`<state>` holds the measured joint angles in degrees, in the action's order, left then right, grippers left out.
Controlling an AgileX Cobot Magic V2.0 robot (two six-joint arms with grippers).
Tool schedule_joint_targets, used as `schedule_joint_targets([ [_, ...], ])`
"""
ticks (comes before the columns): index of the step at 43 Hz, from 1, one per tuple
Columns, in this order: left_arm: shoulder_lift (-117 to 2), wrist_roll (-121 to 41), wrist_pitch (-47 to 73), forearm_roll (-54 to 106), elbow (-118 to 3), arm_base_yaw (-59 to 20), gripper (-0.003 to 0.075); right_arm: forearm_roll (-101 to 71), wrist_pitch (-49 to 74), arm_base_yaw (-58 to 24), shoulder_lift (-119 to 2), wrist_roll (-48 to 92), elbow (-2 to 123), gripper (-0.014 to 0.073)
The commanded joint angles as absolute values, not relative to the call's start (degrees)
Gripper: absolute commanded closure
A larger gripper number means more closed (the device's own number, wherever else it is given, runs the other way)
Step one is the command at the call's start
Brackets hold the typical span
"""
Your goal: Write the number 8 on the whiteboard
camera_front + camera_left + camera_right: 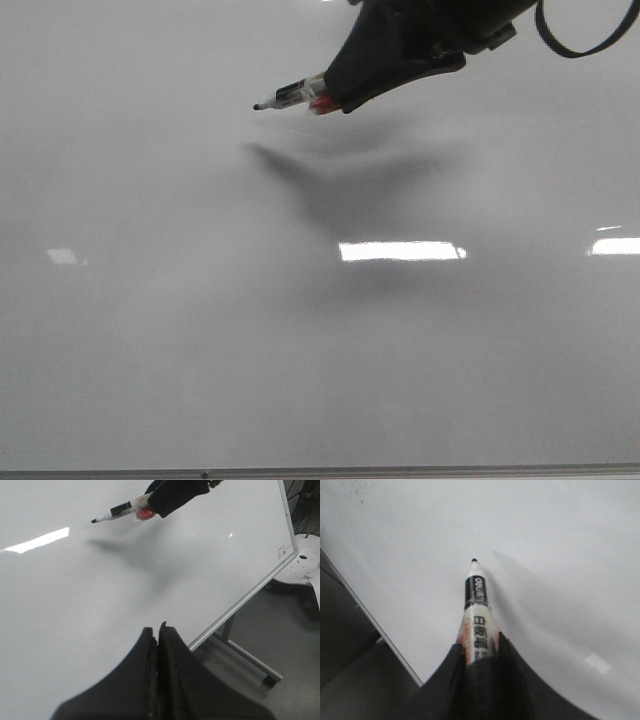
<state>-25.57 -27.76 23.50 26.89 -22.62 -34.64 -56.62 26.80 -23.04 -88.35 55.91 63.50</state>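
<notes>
**Ana:** Right gripper point(335, 95) first: it comes in from the upper right of the front picture, its dark fingers pinching a marker point(300, 95) by the barrel, with the black tip pointing left.

**Ben:** And the left gripper point(159, 630)?

**Ana:** At the bottom middle of its own wrist picture, fingers pressed together with nothing between them. It sits well apart from the marker.

**Ben:** Is the tip on the whiteboard point(200, 350)?

**Ana:** I judge not. The marker's shadow lies below it and apart from it, which suggests a gap. The right wrist picture shows the tip in the upper middle over bare board, but contact cannot be read there.

**Ben:** Any number 8 yet?

**Ana:** No line shows anywhere. The board is blank apart from bright light patches at mid height, so writing has not started.

**Ben:** What could go wrong?

**Ana:** The marker is held at a shallow slant. If the arm comes in without steepening, the side of the tip may drag and leave a faint or broken stroke. Pushing too hard could make the barrel slide back through the fingers, since only its rear part is gripped. Starting this high leaves little space above for the upper loop.

**Ben:** The arm's pose?

**Ana:** It reaches down and to the left from the top edge, wrist tilted, with a cable looping at the far upper right.
</notes>
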Motion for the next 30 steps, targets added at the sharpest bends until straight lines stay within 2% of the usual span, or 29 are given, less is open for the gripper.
schedule_joint_targets([
  [1,-25.74,-27.63,19.32,28.21,-24.07,-34.63,0.0741,-58.79,23.13,-22.83,-88.62,55.95,67.03,0.0661],
  [10,-25.74,-27.63,19.32,28.21,-24.07,-34.63,0.0741,-58.7,20.18,-24.78,-91.63,55.95,67.78,0.0661],
  [18,-25.74,-27.63,19.32,28.21,-24.07,-34.63,0.0741,-56.9,24.78,-26.09,-93.77,55.88,67.34,0.0651],
  [30,-25.74,-27.63,19.32,28.21,-24.07,-34.63,0.0741,-56.67,21.58,-22.16,-88.99,55.89,58.65,0.0652],
])
